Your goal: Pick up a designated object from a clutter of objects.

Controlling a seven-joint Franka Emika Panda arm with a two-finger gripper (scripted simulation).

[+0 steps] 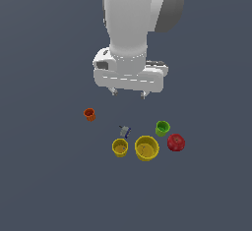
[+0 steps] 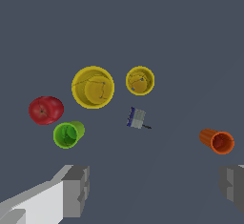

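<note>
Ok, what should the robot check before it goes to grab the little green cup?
1. Jaws open: ok, the gripper holds nothing and its fingers stand wide apart.
2. Green cup in sight: ok, both views show it.
3. Cup upright: ok, opening up, slightly tilted.
4. Gripper above the cup: not ok, it hangs off to one side.
5. Room around the cup: cannot tell, the red fruit and big yellow cup sit close.

Arm upright, gripper pointing down and open

The white arm (image 1: pixel 129 18) stands vertical over the surface, the wrist straight down. The gripper (image 1: pixel 129 94) hangs in the air, touching nothing; its two short fingers (image 2: pixel 76 190) are spread wide apart, with nothing between them.
</note>
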